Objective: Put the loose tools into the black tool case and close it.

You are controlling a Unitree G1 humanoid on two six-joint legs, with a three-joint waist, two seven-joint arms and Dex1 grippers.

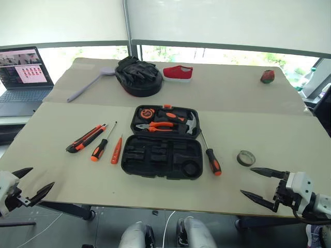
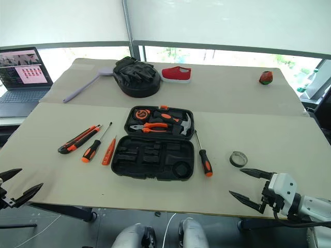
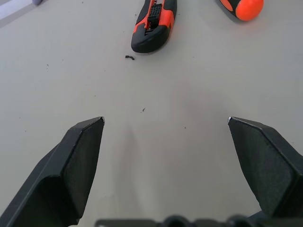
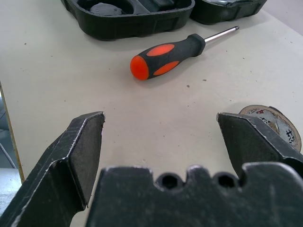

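Black tool case (image 1: pixel 161 142) lying open mid-table, utility knife (image 1: pixel 83 139) and screwdrivers (image 1: pixel 102 144) to its left, another screwdriver (image 1: pixel 211 156) and tape ring (image 1: pixel 246 157) to its right, left gripper (image 1: pixel 31 184) and right gripper (image 1: pixel 257 183) both spread wide, empty, at near table edge

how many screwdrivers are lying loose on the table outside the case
3. Two lie left of the case: a black-and-orange screwdriver and a small orange screwdriver beside it. A third screwdriver lies right of the case. The utility knife farthest left is not one.
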